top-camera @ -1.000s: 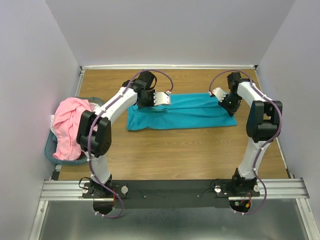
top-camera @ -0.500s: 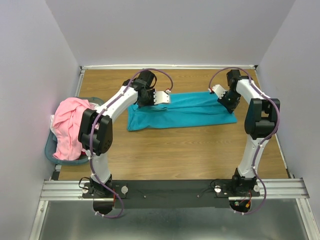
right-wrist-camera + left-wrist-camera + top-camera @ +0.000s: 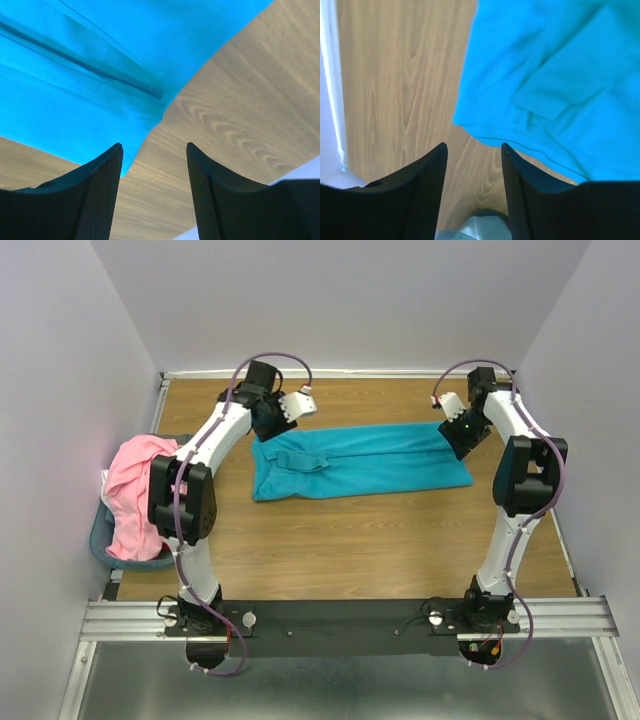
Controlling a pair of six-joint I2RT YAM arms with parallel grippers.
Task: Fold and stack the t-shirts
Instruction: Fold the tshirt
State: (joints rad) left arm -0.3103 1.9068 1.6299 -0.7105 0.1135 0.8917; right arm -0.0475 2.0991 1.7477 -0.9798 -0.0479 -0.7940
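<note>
The teal t-shirt [image 3: 360, 460] lies flat as a long folded band across the far half of the table. It fills the upper right of the left wrist view [image 3: 560, 85] and the upper left of the right wrist view [image 3: 75, 75]. My left gripper [image 3: 300, 403] hovers open just beyond the shirt's far left corner, with only bare wood between its fingers [image 3: 472, 150]. Off the shirt's right edge my right gripper [image 3: 447, 404] is open too, nothing between its fingers [image 3: 154, 150]. The pink t-shirt [image 3: 135, 495] sits bunched in the basket at the left.
The blue-grey basket [image 3: 100, 540] hangs over the table's left edge. Bare wooden table [image 3: 350, 540] stretches from the shirt to the arm bases. White walls close in the back and both sides.
Both grippers have opened and let go of the teal shirt. They have lifted off it and drawn back toward the far wall. The shirt now lies flat.
</note>
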